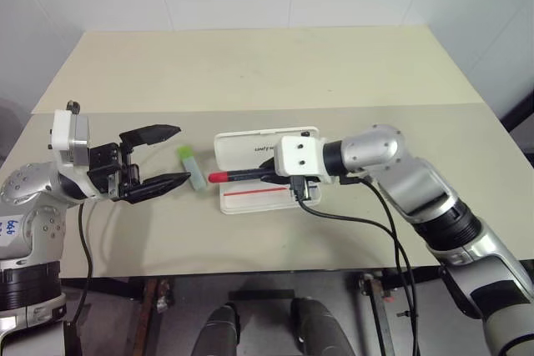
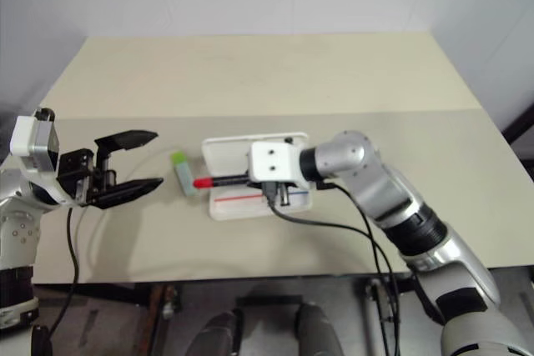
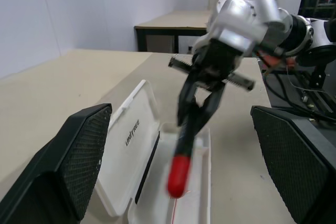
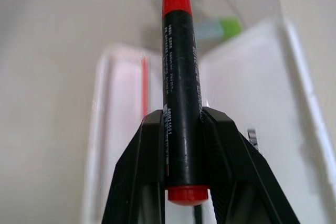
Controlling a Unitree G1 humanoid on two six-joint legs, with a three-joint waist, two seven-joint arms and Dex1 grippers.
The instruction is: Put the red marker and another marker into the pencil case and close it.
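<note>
A robot works at a beige desk (image 1: pixel 250 64). Nearest, its left gripper (image 1: pixel 158 158) hovers with its fingers (image 1: pixel 154 132) spread wide and empty. Just beyond those fingertips a green-capped highlighter (image 1: pixel 192 167) lies flat on the desk, beside the case's end. Past it sits the open white case (image 1: pixel 259 198), lid tilted up, tray showing a red line. The right gripper (image 3: pixel 191 116) reaches in from the right side, fingers (image 4: pixel 144 166) clamped tight on the black barrel of the red marker (image 1: pixel 238 176). The marker sticks out beyond those fingertips, red cap leading, tilted down over the tray and apparently above it, not resting in it.

Risks, as a judgement: released from this height and tilt, the marker could bounce or roll out of the shallow tray. Its cap end points toward the highlighter side, so a drop too far along could leave it overhanging the rim and block the lid. Pressing down could shove the light case across the desk toward the highlighter.
</note>
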